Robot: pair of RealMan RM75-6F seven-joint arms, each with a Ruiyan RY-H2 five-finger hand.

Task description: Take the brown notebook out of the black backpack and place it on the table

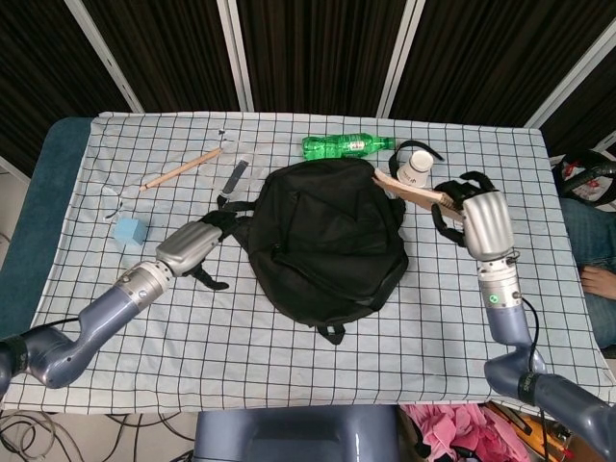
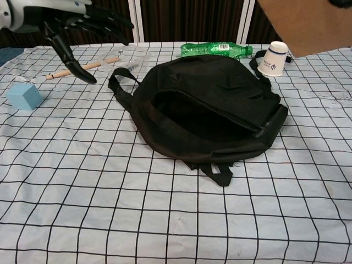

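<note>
Brown notebook [image 1: 409, 192], which we judge light and stiff, hangs on edge above the black backpack's [image 1: 322, 236] far right edge, our right hand's [image 1: 472, 217] fingers clamping its right end, left hand [image 1: 197, 245] spread empty.

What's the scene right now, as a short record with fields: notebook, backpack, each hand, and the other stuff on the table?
notebook: brown notebook out of the bag, in the air
backpack: black backpack lies on the checked table, mouth open
right hand: right hand grips the notebook's end
left hand: left hand off the backpack, fingers spread, holding nothing
other: green bottle, paper cup, blue cube, wooden stick
</note>
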